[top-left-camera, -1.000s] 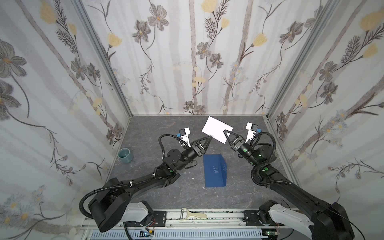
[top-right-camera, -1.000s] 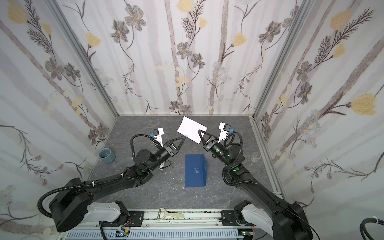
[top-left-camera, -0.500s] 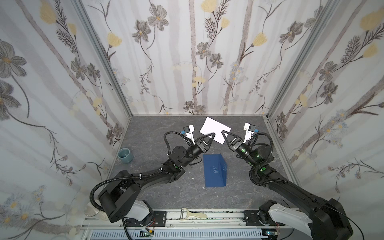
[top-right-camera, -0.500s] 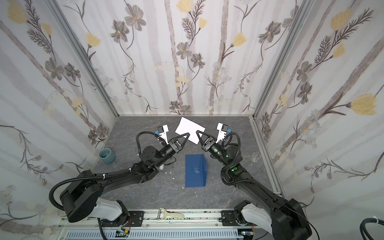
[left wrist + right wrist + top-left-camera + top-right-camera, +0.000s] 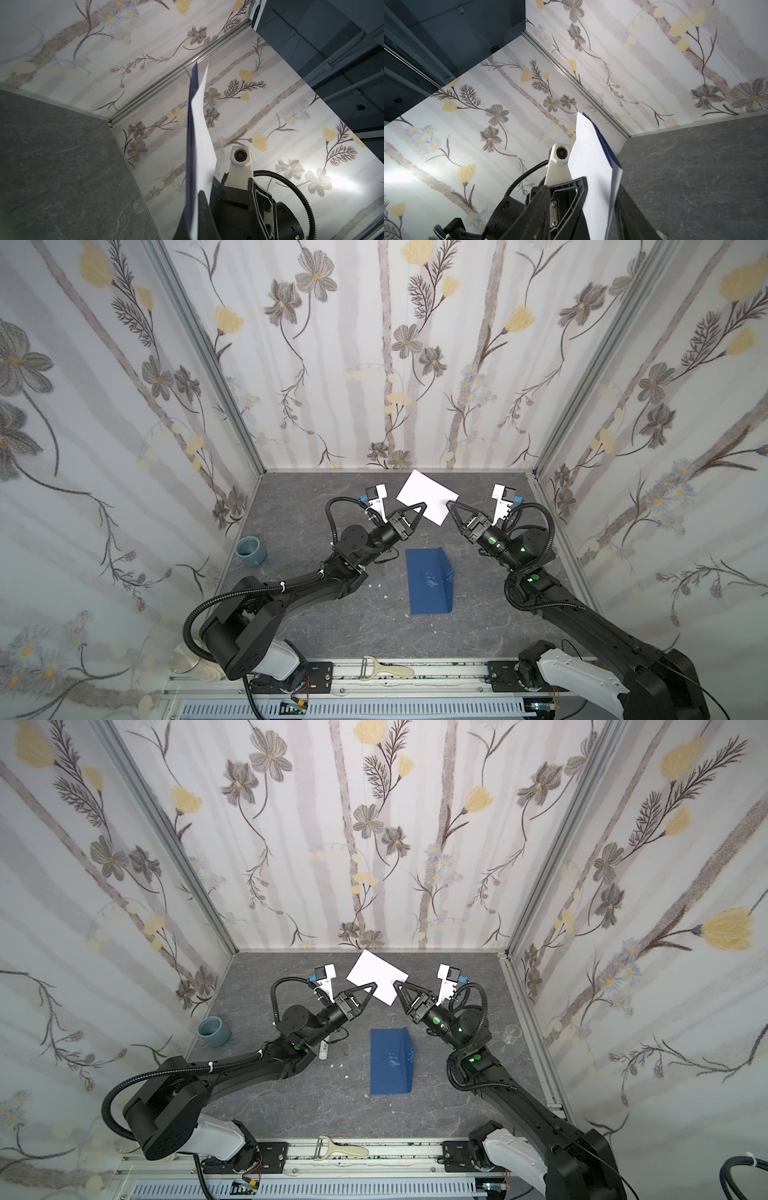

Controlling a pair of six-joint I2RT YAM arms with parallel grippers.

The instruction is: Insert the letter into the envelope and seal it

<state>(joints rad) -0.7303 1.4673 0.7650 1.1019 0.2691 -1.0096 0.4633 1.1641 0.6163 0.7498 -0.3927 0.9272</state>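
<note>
Honestly, can't make out the printed side of the letter (image 5: 428,497) from above, just plain white, plus a dark blue layer seen edge-on behind it in both wrist views. Can't see much of the white glue stick (image 5: 323,1050) either, only a stub poking out beside the left arm in a top view. Got the letter lifted off the table toward the back wall, well apart from the navy envelope (image 5: 430,580) lying flat mid-table. Seeing the left gripper (image 5: 421,507) clamped tight on one lower corner, and the right gripper (image 5: 453,506) at the neighbouring corner with jaws parted around the paper's edge, no clear squeeze. Working over a grey stone-look tabletop (image 5: 316,626), boxed in on three sides by floral wallpaper panels. Spotted a teal cup (image 5: 250,551) by the left wall, inside too small to judge, and a little clear glass (image 5: 512,1032) by the right wall, likewise. Also a peeler (image 5: 384,668) lying on the front rail.
</note>
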